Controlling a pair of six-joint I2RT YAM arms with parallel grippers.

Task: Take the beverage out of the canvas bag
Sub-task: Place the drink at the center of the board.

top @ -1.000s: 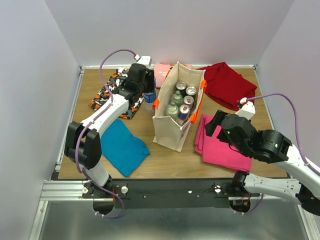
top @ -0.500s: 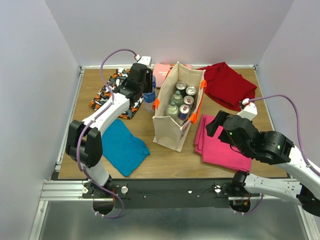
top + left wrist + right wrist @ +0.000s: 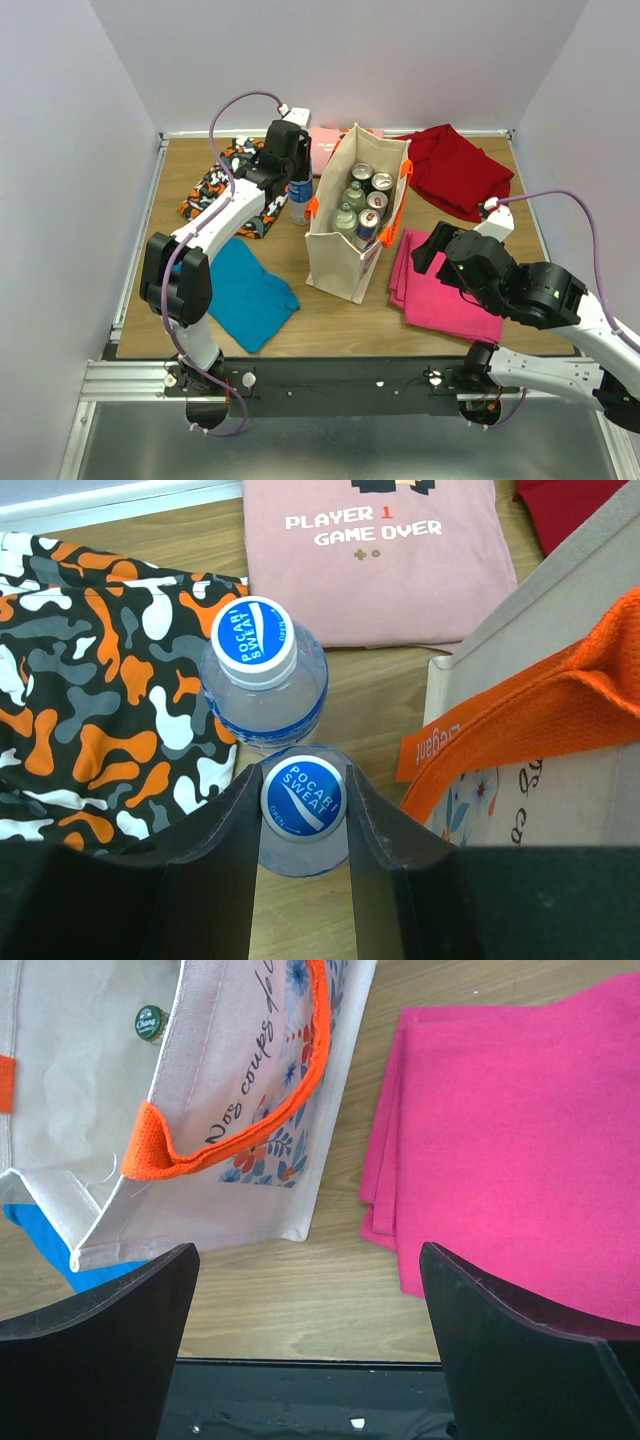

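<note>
So the left gripper point(image 3: 303, 783) is sitting clamped on the blue cap of a bottle point(image 3: 302, 805), one finger pressing each side. That bottle is standing upright on the bench point(image 3: 340, 310), outside the canvas bag point(image 3: 560, 770). The bag is just to the right of the gripper, with its orange handle point(image 3: 540, 700) flopping out toward it. Right past the gripper's fingertips a second bottle point(image 3: 255, 645) with the same blue cap is standing, touching or nearly touching the gripped one. Off to the gripper's left a camo cloth point(image 3: 90, 680) is lying flat, and further ahead there's a pink shirt point(image 3: 370, 570) with game lettering on it.

The bag is standing upright with its top gaping, and a bunch of cans and bottles point(image 3: 362, 200) are showing inside, packed close.

The right gripper point(image 3: 308, 1255) is hanging with its fingers spread wide apart, gripping nothing. It's hovering above the bench near the front edge. The printed side of the bag is ahead and to its left, and a folded magenta cloth point(image 3: 520, 1140) is ahead and to its right. A blue cloth point(image 3: 240, 290) is lying well behind the left gripper, and a red cloth point(image 3: 455, 170) is lying far beyond the right one.
</note>
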